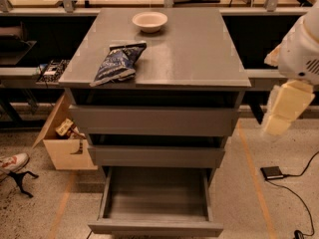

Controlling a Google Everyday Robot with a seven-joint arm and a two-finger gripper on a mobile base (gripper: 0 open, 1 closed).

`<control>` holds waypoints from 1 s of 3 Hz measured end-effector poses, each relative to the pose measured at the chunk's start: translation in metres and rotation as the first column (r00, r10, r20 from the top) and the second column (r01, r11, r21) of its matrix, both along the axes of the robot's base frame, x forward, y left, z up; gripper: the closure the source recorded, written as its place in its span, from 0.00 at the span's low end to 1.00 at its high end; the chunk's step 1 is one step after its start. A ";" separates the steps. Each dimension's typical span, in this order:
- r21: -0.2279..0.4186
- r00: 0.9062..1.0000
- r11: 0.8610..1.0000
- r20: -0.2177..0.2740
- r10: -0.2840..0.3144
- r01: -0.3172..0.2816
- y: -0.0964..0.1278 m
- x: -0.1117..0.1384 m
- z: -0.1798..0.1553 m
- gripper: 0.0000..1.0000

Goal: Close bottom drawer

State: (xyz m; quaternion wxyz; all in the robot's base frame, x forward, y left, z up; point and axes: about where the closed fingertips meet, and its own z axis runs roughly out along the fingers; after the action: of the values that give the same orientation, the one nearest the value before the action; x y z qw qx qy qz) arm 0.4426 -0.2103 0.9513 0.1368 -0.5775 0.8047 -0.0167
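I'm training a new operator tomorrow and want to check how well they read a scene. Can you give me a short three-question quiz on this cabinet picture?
1. True or false: the narrowest matte grey bottom drawer is pulled out and shows nothing inside.
2. Multiple choice: where is the robot's pale tool? A) inside the bottom drawer; B) in the air, right of the grey three-drawer cabinet in the picture, apart from it; C) resting on the cabinet's top.
3. Fill in: seen from the camera, the round white bowl sits ____ the crumpled blue chip bag.

Key: 1 true; 2 B; 3 behind.
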 end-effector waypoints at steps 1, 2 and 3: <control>0.013 0.986 0.994 -0.132 -0.106 0.109 0.018 0.002 -0.061 0.00; -0.026 0.944 0.975 -0.243 -0.221 0.222 0.036 -0.006 -0.128 0.00; -0.048 0.915 0.955 -0.277 -0.293 0.292 0.036 -0.014 -0.145 0.00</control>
State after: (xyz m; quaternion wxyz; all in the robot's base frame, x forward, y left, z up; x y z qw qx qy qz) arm 0.4285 -0.1743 0.8066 0.0157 -0.4477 0.8930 0.0427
